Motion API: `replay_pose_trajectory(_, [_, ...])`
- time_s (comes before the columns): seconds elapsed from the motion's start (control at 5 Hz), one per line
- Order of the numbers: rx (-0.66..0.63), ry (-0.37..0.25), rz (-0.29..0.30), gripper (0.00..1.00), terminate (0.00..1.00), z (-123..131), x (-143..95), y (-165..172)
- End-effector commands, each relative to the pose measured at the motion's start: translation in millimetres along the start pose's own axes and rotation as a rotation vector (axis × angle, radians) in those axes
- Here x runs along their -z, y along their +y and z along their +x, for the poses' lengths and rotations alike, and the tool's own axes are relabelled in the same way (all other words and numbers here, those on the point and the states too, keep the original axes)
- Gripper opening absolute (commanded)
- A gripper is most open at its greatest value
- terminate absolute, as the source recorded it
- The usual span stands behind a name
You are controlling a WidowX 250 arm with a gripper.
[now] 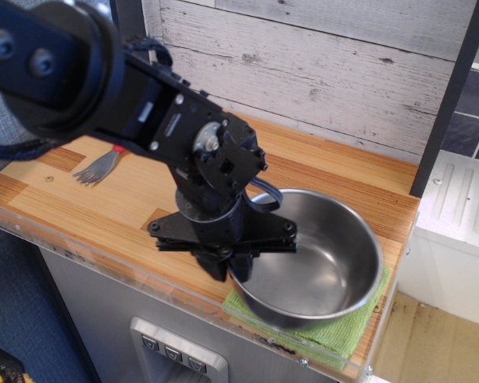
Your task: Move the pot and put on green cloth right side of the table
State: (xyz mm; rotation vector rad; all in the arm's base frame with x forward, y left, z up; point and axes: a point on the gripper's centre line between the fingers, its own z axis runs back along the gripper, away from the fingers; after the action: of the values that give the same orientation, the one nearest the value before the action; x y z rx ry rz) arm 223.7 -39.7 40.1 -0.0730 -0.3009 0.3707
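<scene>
Where pincer grips, shiny round pot

**Whitewashed plank wall behind a wooden counter**

A wall of weathered, whitewashed horizontal planks fills the view from 11 o'clock to 2 o'clock. A dark post leans across it at 2 o'clock. Beyond the post, at 3 o'clock, are dark blue-grey tiles, and beneath them a white ribbed unit. At 5 o'clock a patch of pale, scuffed floor shows. Under the striped wooden surface, at 7 o'clock, a grey cabinet front carries a small panel of buttons. Blue-grey carpet-like material lies at 9 o'clock. The light is soft and even.
</scene>
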Motion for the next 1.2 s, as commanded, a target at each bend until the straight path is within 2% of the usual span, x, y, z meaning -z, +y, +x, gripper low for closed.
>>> replay_pose_trajectory(0.0, [-0.020, -0.058, -0.002, 1.00, 0.00, 7.0, -14.5, 8.5])
replay_pose_trajectory(0.4, [-0.021, -0.074, -0.022, 1.00, 0.00, 12.4, -25.3, 16.3])
replay_pose_trajectory(0.6, [0.035, -0.087, 0.084, 1.00, 0.00, 24.4, -40.5, 29.3])
replay_pose_trajectory(0.8, [0.036, -0.078, 0.050, 1.00, 0.00, 31.4, -48.5, 51.7])
replay_pose_trajectory(1.0, [0.074, -0.119, -0.070, 1.00, 0.00, 38.4, -63.4, 60.0])
